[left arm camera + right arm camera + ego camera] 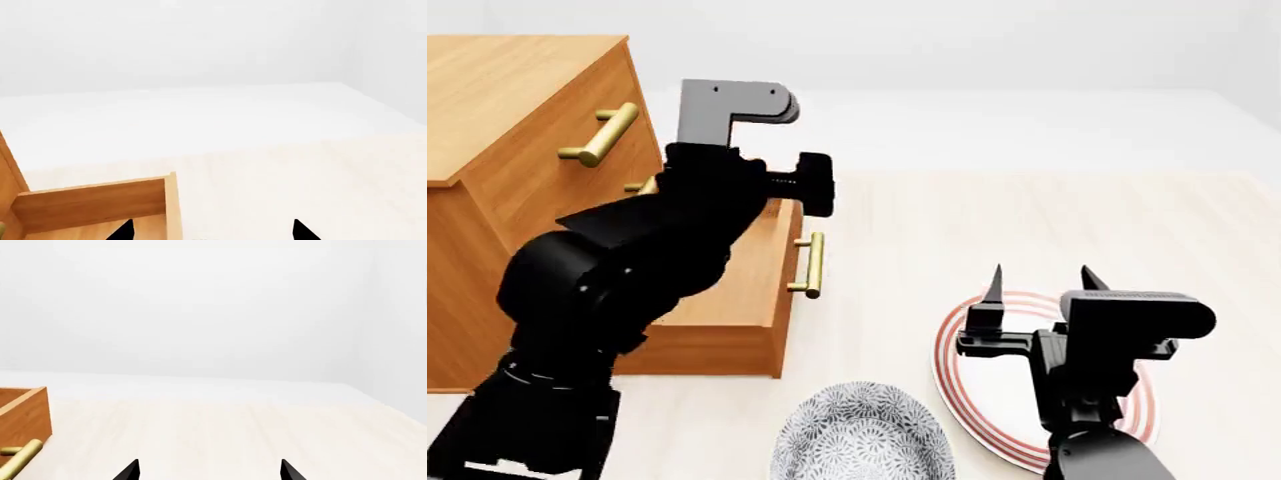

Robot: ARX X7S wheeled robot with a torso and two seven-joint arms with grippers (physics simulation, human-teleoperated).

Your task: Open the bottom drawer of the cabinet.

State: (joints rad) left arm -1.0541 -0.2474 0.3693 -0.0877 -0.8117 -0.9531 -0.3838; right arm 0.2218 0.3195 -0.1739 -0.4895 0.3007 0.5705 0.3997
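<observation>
The cabinet point(521, 90) stands at the left in the head view. Its bottom drawer point(734, 335) is pulled out, and its brass handle point(811, 265) faces the floor's middle. My left arm reaches over the drawer and hides its own fingers there. In the left wrist view the left gripper point(213, 231) is open and empty, straddling the drawer's front panel point(172, 205), with the wood inside point(87, 205) below one fingertip. My right gripper point(1041, 282) is open and empty above the plate; in its wrist view point(208, 470) the drawer's corner point(23, 412) and handle point(20, 457) show.
A white plate with red rings point(950, 350) lies under the right arm. A grey patterned bowl point(861, 435) sits near the front. The two upper drawers are closed, with the top handle point(598, 135) showing. Pale floor and white walls lie beyond.
</observation>
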